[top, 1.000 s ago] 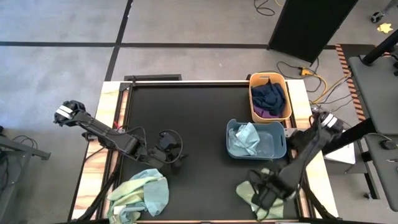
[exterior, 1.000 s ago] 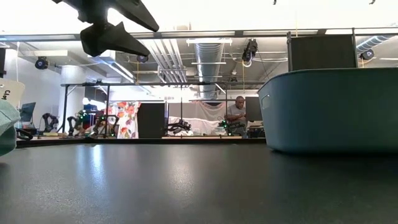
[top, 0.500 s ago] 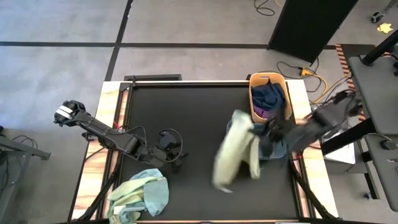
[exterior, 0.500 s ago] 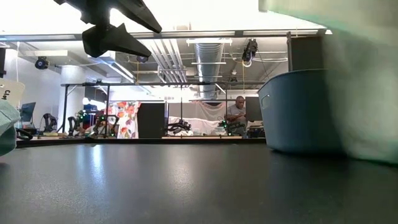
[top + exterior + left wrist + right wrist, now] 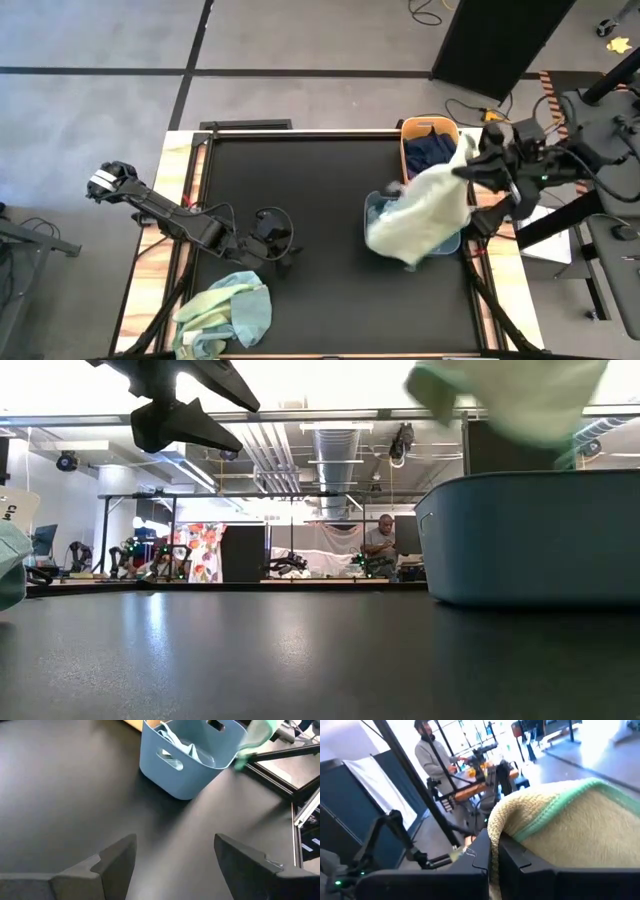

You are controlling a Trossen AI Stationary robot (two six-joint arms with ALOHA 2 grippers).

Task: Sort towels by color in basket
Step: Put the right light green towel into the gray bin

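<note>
Blk table (image 5: 300,200): 2 bins (image 5: 445,235), towel pile (image 5: 225,310)

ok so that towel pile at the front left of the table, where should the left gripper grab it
The towel pile lies crumpled flat on the table, light blue folded over pale yellow-green. Probably best to come straight down from above and pinch a raised fold of the blue cloth on top, at the side toward the left gripper, which hovers open just beyond it. A flat edge would give the fingers little to catch.
</note>
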